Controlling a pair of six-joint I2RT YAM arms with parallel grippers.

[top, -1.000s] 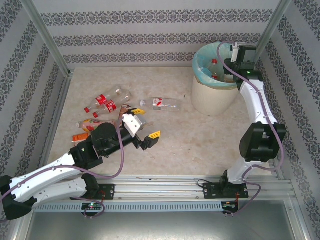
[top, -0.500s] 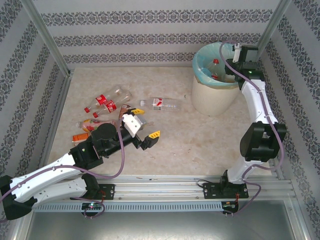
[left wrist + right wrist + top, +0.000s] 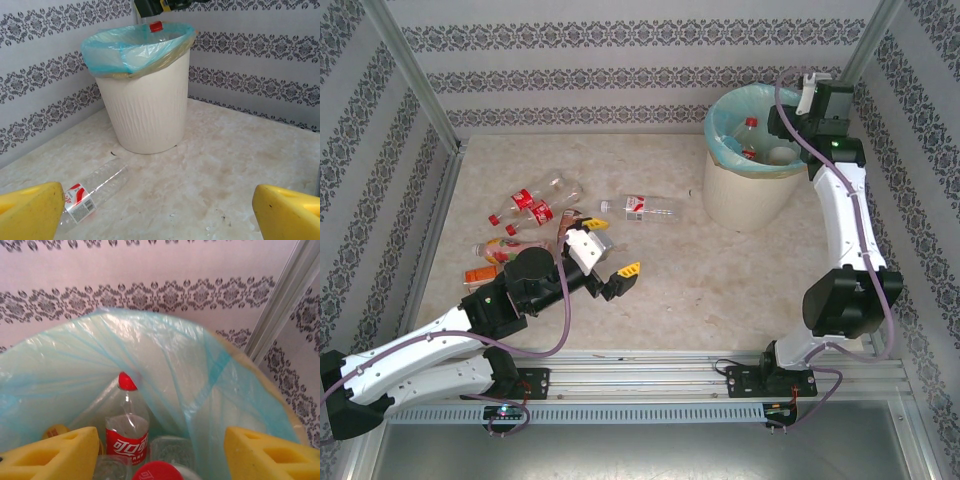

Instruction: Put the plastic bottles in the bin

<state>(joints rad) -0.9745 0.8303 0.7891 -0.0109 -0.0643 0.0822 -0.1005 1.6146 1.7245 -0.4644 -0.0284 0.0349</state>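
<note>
From above, the left claw (image 3: 612, 247) was seen spread wide and empty, with a heap of bottles (image 3: 532, 208) beside and behind it and a lone bottle (image 3: 642, 208) just ahead. The right claw (image 3: 788, 128) was held over the bin (image 3: 745, 195).

At the left wrist, the lone bottle was seen lying ahead to the left. The bin stood farther ahead, with bare table (image 3: 235, 165) between.

At the right wrist, the fingers (image 3: 50, 455) were parted and nothing was gripped. Below them, inside the liner (image 3: 200, 390), a red-labelled bottle (image 3: 126, 430) stood among others.
</note>
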